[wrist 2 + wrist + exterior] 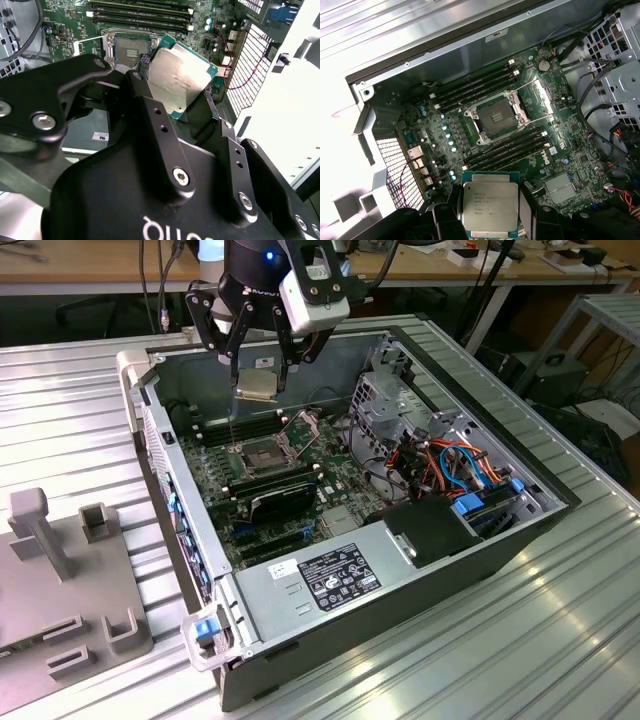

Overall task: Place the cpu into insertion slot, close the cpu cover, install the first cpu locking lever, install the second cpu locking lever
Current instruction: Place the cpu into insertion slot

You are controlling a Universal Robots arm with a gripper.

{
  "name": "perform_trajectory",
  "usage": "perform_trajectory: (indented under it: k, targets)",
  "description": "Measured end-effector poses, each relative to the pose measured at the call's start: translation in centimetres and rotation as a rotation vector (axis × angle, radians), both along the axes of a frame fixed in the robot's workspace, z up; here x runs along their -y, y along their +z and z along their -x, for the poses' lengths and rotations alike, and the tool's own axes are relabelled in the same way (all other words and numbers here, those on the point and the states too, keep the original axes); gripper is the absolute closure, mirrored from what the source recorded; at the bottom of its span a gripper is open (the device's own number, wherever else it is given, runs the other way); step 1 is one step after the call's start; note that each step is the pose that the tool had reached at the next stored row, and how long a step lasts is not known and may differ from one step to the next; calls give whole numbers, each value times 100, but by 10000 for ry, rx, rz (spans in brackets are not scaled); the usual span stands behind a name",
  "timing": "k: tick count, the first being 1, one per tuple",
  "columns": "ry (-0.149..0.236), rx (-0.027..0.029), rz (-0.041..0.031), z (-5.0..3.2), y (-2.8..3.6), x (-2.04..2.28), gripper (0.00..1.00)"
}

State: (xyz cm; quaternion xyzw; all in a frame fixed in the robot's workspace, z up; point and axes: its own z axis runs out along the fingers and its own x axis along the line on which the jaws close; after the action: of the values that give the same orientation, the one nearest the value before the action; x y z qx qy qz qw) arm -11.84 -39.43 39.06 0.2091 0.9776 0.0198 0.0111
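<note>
Exterior view — claw (pixel 258 378) clamped on the cpu (pixel 257 386).
Held above the bare insertion slot (pixel 259 456) — well apart.

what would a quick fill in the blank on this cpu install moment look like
1. The gripper holds the cpu ____ the insertion slot, not in it.
2. The insertion slot's dark centre is ____ of any chip.
3. Long black memory slots run along ____ sides of it.
Missing: above; empty; both
</note>
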Motion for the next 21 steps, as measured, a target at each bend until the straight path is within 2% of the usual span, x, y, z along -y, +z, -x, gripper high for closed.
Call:
perform_trajectory:
  k: [10,18,21]
  targets:
    - [-91,0,0,0,0,0,45]
    - [-472,0,0,0,-1,-1,45]
    - [-475,0,0,0,0,-1,45]
